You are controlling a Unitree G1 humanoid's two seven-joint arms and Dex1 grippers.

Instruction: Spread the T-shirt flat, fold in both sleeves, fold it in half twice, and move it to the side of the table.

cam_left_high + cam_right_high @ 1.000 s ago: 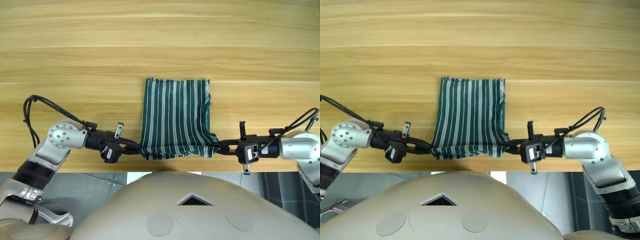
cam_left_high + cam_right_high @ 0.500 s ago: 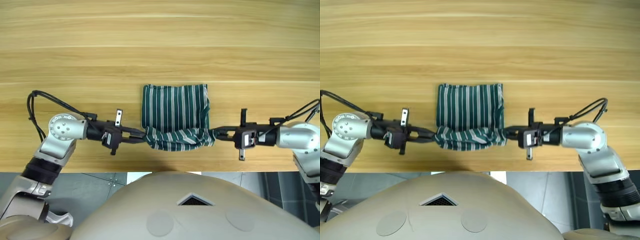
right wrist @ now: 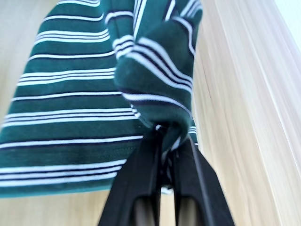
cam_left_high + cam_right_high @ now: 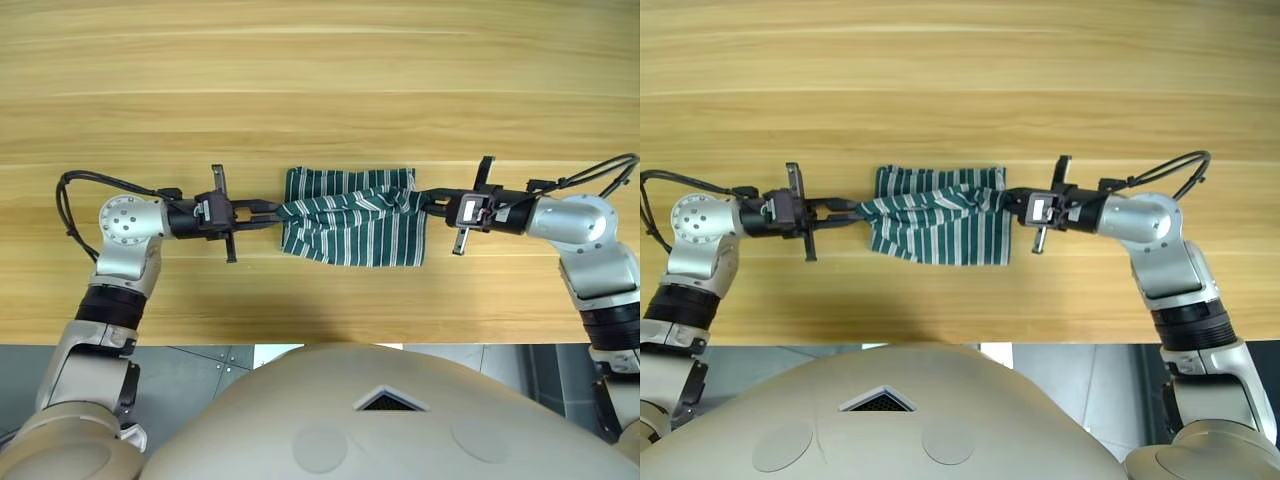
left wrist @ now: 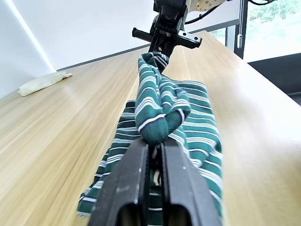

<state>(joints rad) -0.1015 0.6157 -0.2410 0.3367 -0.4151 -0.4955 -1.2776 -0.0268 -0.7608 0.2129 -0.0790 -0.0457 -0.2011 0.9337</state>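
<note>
- Now the left gripper (image 4: 268, 210) and right gripper (image 4: 430, 200) are each pinching a shirt (image 4: 352, 232) corner, holding the fold above the counter (image 4: 320, 90).
- Laying both down level — corners meeting the far hem — is mattering most.

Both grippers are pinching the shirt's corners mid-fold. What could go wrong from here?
The left gripper and right gripper each pinch only a small bunch of the T-shirt, so a corner might slip out. The lifted edge is bunched between them, so it could land creased or skewed over the layer below.
</note>
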